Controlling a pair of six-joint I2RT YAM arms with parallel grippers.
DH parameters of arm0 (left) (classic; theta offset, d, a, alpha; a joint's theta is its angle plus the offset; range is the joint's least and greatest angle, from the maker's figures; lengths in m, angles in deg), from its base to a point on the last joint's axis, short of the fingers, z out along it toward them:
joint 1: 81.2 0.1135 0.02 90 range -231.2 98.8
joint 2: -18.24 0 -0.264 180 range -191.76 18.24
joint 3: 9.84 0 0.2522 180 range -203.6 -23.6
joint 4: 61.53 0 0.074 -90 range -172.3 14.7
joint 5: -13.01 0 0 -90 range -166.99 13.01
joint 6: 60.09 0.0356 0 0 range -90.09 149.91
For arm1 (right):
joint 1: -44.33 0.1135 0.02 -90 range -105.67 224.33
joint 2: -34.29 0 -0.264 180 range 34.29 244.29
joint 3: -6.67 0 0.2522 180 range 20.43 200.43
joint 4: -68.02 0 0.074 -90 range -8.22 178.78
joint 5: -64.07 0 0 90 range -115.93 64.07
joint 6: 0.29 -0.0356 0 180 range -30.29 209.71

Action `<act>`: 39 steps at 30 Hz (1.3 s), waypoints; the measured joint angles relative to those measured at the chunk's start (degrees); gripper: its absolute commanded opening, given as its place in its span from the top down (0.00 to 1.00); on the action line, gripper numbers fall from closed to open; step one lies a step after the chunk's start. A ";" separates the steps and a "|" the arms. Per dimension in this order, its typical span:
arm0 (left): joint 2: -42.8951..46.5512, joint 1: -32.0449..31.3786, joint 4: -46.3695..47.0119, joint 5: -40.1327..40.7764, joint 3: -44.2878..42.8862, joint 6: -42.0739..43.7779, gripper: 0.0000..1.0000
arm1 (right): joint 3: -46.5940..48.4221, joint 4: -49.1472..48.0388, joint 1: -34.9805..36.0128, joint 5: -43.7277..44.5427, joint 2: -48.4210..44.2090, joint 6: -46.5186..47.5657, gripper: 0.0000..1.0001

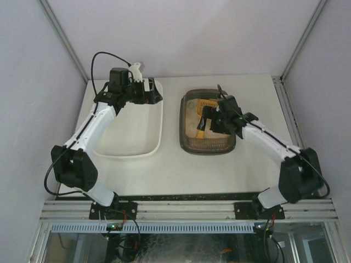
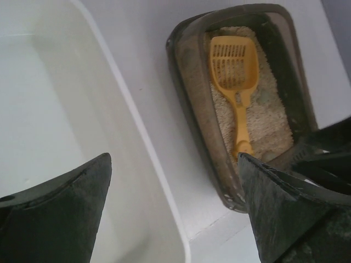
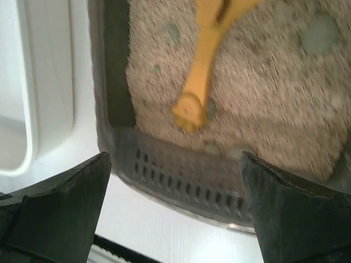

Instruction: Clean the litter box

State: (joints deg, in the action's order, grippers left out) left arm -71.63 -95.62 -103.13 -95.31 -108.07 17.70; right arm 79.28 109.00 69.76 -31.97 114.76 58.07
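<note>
The brown-grey litter box [image 1: 208,148] sits on the right of the white table [image 1: 219,175], just beside the white tub [image 1: 156,131]. It holds sandy litter and a yellow scoop [image 2: 235,66] lying flat. The right arm reaches over the box's near end and tips down, the right gripper [image 3: 175,156] wide and empty, while the left arm stretches to the tub's far end, the left gripper [image 2: 174,159] also wide and empty. From above, the right arm hides the scoop's handle, and the close right wrist view is blurry, but the grey spots in the sand still show plainly.
</note>
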 measured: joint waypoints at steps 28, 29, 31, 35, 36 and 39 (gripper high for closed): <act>4.33 0.74 12.33 -8.92 9.07 -5.18 0.00 | 20.13 1.05 1.33 9.64 28.89 0.70 0.57; 4.55 0.76 12.31 -8.92 9.35 -5.11 0.00 | 20.41 1.03 1.27 9.66 29.22 0.74 0.57; 4.92 0.81 12.26 -8.92 9.88 -4.83 0.00 | 20.61 0.83 1.18 9.66 29.88 0.76 0.58; 5.35 0.90 12.11 -8.92 10.64 -4.28 0.00 | 20.70 0.87 0.90 9.66 31.17 0.76 0.60; 5.35 0.94 12.11 -8.92 10.64 -4.13 0.00 | 20.79 0.85 0.90 9.66 31.43 0.79 0.61; 5.35 0.98 12.15 -8.92 10.64 -3.98 0.00 | 21.42 0.83 0.79 9.64 32.30 0.85 0.78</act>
State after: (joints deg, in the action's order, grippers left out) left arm -66.27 -94.64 -90.98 -104.23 -97.42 13.73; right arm 100.70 109.83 70.54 -22.33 147.06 58.92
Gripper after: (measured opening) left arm 0.996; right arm 0.363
